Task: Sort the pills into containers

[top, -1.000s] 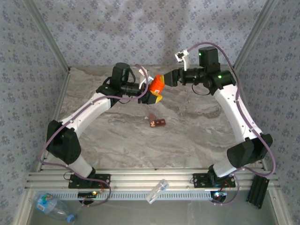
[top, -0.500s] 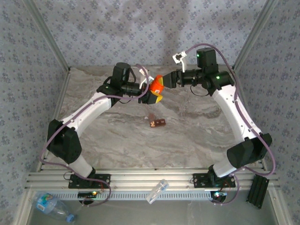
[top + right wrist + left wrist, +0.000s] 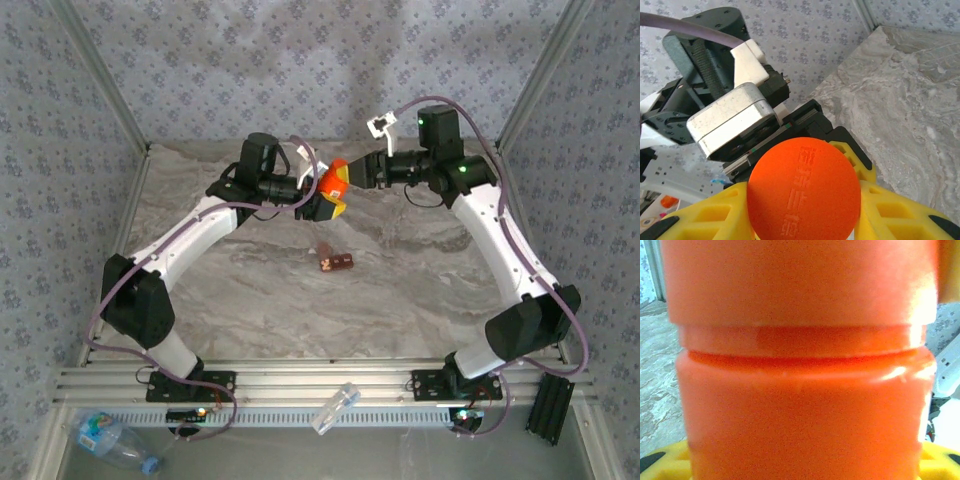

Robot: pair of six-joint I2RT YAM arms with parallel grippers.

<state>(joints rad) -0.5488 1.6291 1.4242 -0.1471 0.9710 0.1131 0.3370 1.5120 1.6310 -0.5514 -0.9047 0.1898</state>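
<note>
- Left claw [image 3: 328,192] is clamped on the orange pill bottle [image 3: 800,390]. Its yellow pads [image 3: 675,465] show at the bottom corners of the left wrist view, on either side of the bottle.
- At the near edge, a water bottle [image 3: 105,437] lies on its side by the left arm's base. A clear plastic piece [image 3: 335,408] rests across the rail [image 3: 300,385] between the two bases.
- Farther in, a small brown pill case lies on the marbled table [image 3: 420,290], well apart from both claws.
- Beyond it the pill bottle is held sideways, its cap [image 3: 802,187] facing the right claw [image 3: 354,171].
- Right claw's yellow pads [image 3: 700,215] sit close on both sides of the cap; I cannot tell whether they grip it.
- Patterned wall [image 3: 300,60] stands behind.
</note>
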